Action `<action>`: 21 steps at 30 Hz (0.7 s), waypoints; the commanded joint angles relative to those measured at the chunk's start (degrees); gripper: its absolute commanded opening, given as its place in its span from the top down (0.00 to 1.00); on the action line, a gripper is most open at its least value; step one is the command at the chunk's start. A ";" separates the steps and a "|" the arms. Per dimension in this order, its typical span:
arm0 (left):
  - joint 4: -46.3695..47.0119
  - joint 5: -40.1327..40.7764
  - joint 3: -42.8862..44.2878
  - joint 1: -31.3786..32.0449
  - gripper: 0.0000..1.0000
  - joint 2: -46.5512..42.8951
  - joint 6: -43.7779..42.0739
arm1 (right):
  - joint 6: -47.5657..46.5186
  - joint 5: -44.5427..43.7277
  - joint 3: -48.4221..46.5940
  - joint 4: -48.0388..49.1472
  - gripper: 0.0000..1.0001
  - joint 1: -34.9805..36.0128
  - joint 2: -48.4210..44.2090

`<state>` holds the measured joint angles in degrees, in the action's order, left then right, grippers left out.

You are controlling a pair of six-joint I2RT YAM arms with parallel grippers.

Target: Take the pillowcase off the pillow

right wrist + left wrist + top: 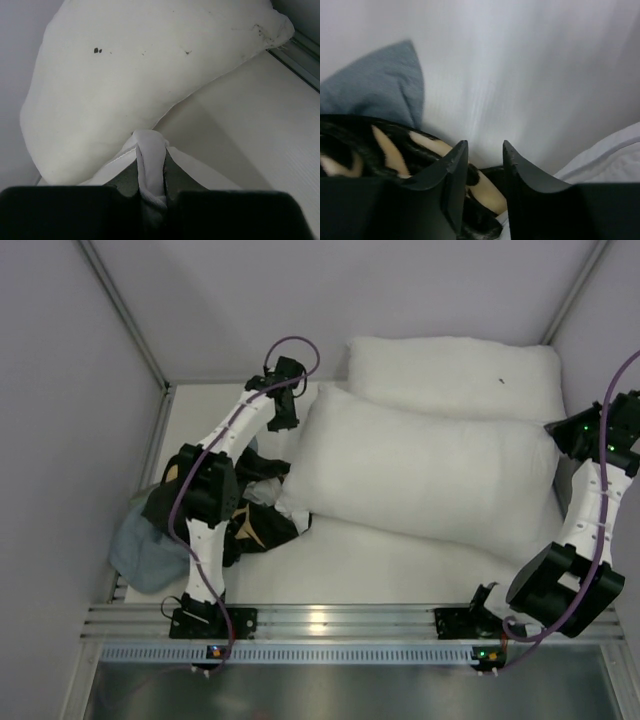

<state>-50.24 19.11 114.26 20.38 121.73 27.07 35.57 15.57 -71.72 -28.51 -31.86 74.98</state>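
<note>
Top external view: a plump white pillow (420, 475) lies bare in the middle, apparently fully stripped. Its soft black pillowcase (262, 525), printed with tan flowers, sits crumpled against the pillow's left end. Right gripper (151, 185) pinches a fold of the pillow's edge; left gripper (485, 147) hangs part-open and empty. Likely next: release the pillow.

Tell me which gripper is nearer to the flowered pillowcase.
Left. The left gripper hangs open close beside the pillowcase, by one end of the pillow; the right gripper pinches the other end, far across from the pillowcase.
</note>
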 commanded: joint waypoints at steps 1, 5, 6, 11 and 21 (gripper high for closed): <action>-3.55 -4.07 3.42 4.13 0.67 2.45 -2.46 | 0.29 -0.02 -2.28 4.43 1.00 0.57 -2.30; -3.55 -9.35 5.71 10.45 0.97 1.94 -6.32 | 0.20 -0.28 -2.10 4.52 1.00 0.57 -1.33; -3.46 -10.23 6.06 11.25 1.00 1.06 -7.72 | 0.03 -0.37 -1.84 4.61 1.00 0.57 -1.24; -3.38 -13.48 5.80 14.50 1.00 -8.25 -7.39 | 0.11 -1.25 -1.14 5.04 1.00 0.66 0.25; -1.63 -19.45 -4.73 24.96 1.00 -17.06 -3.69 | -0.85 -7.13 -2.89 3.03 1.00 1.18 0.61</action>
<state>-53.15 4.03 114.26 42.13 104.53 21.52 35.48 10.61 -71.70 -26.22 -31.59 75.64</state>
